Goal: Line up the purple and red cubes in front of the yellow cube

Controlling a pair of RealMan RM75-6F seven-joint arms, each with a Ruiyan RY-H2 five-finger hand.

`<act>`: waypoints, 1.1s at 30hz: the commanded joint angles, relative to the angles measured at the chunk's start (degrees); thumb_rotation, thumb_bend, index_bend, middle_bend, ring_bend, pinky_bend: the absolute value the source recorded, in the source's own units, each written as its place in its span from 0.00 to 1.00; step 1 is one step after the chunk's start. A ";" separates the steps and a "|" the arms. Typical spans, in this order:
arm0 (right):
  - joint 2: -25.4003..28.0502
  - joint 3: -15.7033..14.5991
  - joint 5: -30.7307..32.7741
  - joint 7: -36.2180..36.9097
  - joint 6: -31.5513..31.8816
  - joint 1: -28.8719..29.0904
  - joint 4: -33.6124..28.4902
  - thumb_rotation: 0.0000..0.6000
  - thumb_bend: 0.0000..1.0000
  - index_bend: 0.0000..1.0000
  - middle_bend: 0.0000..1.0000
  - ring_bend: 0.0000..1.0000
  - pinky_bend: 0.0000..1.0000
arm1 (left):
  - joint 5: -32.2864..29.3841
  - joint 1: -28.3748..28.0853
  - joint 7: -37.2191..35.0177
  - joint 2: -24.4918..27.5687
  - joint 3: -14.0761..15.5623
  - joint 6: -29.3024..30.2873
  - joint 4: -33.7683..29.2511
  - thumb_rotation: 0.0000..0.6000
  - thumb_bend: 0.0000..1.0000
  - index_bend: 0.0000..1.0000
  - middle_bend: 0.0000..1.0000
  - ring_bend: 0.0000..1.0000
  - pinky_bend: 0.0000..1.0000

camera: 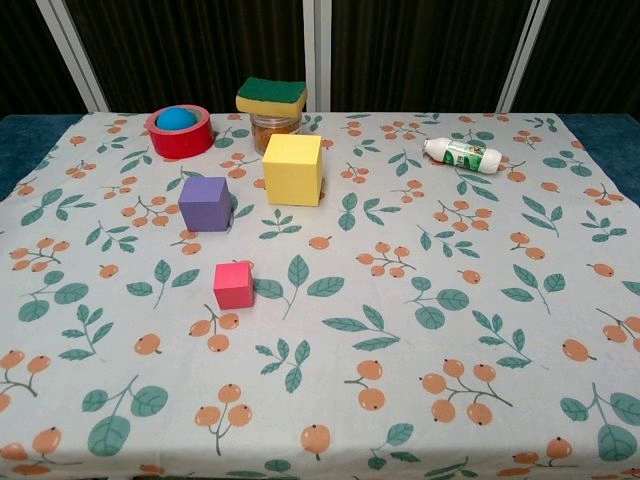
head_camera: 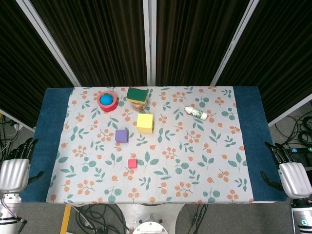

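Note:
A yellow cube (head_camera: pixel 145 123) (camera: pixel 293 169) stands on the patterned cloth, behind the middle. To its front left sits a purple cube (head_camera: pixel 122 135) (camera: pixel 206 203). A smaller red cube (head_camera: pixel 132 163) (camera: pixel 233 284) lies nearer the front edge, slightly right of the purple one. My left hand (head_camera: pixel 16 168) hangs off the table's left side, fingers apart and holding nothing. Off the right side, my right hand (head_camera: pixel 288 173) is likewise open and empty. Neither hand shows in the chest view.
At the back left a red tape roll (head_camera: pixel 107 101) (camera: pixel 180 131) holds a blue ball. A green-yellow sponge (head_camera: pixel 137 94) (camera: pixel 271 95) sits atop a jar (camera: pixel 275 128). A small white bottle (head_camera: pixel 196 112) (camera: pixel 465 153) lies at the back right. Blue table edge (head_camera: pixel 53 126) borders the cloth.

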 commanded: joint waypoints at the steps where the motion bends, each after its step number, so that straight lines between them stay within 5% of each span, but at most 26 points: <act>1: -0.04 -0.03 0.11 -0.15 0.00 -0.04 -0.04 1.00 0.22 0.03 0.14 0.06 0.19 | 0.39 0.19 -0.04 0.11 -0.02 -0.46 -0.40 1.00 0.01 0.14 0.20 0.18 0.25; 19: 0.28 0.29 0.35 -0.36 1.62 -0.63 0.12 1.00 0.22 0.03 0.14 0.06 0.19 | 2.75 -1.77 -3.11 0.98 -3.47 -3.44 -0.56 1.00 0.01 0.16 0.21 0.18 0.25; 33: 0.49 1.20 0.77 -1.69 0.31 0.83 -0.43 1.00 0.22 0.03 0.14 0.07 0.19 | -0.76 -20.36 -8.27 -6.87 -11.03 -26.93 12.22 1.00 0.08 0.26 0.30 0.23 0.26</act>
